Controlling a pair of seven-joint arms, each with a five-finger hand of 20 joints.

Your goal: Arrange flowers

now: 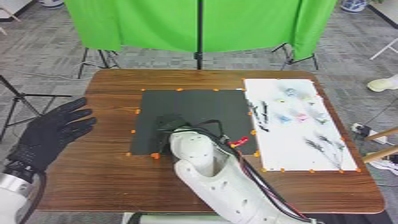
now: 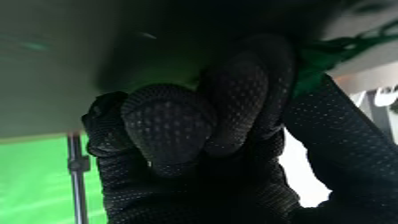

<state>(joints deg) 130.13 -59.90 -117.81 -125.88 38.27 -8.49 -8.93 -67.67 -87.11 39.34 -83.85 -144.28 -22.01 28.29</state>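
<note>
The left hand [image 1: 49, 132] was open beside the desk's [image 1: 111, 175] left edge, its fingers loosely spread. The right hand [image 1: 171, 125] was over the black mat [image 1: 169, 102], closed. In the right wrist view, a dark green piece [image 2: 333, 52] was right by it; whether it was gripped was unclear. The flowers [image 1: 300, 117], pale blue and pink, lay on the white sheet [image 1: 280, 160] on the right, with dark sprigs [image 1: 260, 114] along its left side and feathery stems [image 1: 330, 149] nearer the robot.
</note>
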